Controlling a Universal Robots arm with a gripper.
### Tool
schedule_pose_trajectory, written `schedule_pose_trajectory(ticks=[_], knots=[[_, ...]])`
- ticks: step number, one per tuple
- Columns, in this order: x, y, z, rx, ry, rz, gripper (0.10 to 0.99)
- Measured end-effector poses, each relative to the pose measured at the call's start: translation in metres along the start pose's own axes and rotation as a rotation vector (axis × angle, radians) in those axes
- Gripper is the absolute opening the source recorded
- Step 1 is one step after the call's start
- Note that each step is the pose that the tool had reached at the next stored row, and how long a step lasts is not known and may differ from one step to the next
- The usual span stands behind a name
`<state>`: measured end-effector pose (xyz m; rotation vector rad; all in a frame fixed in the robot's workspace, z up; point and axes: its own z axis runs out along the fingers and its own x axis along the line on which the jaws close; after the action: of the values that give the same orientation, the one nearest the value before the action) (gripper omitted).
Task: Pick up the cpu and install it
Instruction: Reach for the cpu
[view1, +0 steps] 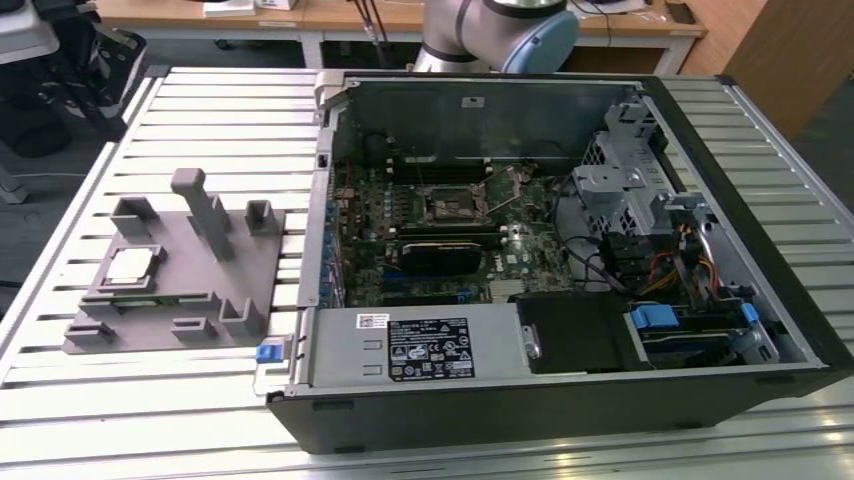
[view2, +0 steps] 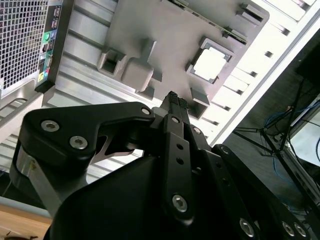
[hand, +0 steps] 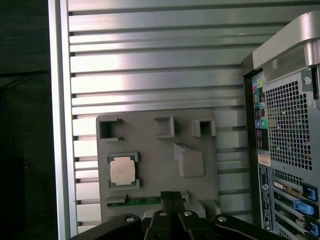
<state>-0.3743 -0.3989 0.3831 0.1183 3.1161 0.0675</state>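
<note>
The cpu (view1: 130, 265) (view2: 209, 65) (hand: 123, 170) is a small pale silvery square lying flat in a framed pocket of the grey plastic fixture (view1: 187, 285) (view2: 165, 30) (hand: 150, 132). My gripper (view2: 172, 98) (hand: 171, 196) hangs well above the fixture, its two black fingertips pressed together with nothing between them. It is apart from the cpu, off to the side over the fixture's edge. The open computer case (view1: 534, 250) holds the motherboard, with a square socket (view1: 447, 207) near its middle.
The fixture and case sit on a slatted aluminium table (view1: 214, 110). A thin green memory stick (hand: 140, 201) lies in the fixture beside the cpu pocket. The case's rear panel (hand: 287, 150) stands close to the fixture. The arm's base (view1: 501, 30) rises behind the case.
</note>
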Motion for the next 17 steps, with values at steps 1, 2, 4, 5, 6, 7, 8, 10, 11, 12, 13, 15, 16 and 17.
schedule_pose_trajectory(ticks=[1,2,4,5,6,7,8,10,11,12,13,15,16,17], knots=[[0.0018,-0.0001,0.0001,0.0,0.0,0.0,0.106],[0.0036,-0.0003,0.0001,0.0,0.0001,0.0,0.106],[0.0071,-0.0006,0.0002,0.0,0.0001,0.0,0.106],[0.0087,-0.0007,0.0003,0.0,0.0001,0.0,0.106],[0.0106,-0.0008,0.0003,0.0,0.0001,0.0,0.106],[0.0123,-0.001,0.0004,0.0,0.0002,0.0,0.106],[0.0141,-0.0011,0.0005,0.0,0.0002,0.0,0.106],[0.0179,-0.0014,0.0006,0.0,0.0003,0.0,0.106],[0.0199,-0.0016,0.0007,0.0,0.0002,0.0,0.106],[0.0218,-0.0017,0.0007,0.0,0.0002,0.0,0.106],[0.0236,-0.0018,0.0007,0.0,0.0003,0.0,0.106],[0.0273,-0.0021,0.0009,0.0,0.0003,0.0,0.106],[0.029,-0.0023,0.0009,0.0,0.0005,0.0,0.106],[0.0307,-0.0024,0.001,0.0,0.0006,0.0,0.106]])
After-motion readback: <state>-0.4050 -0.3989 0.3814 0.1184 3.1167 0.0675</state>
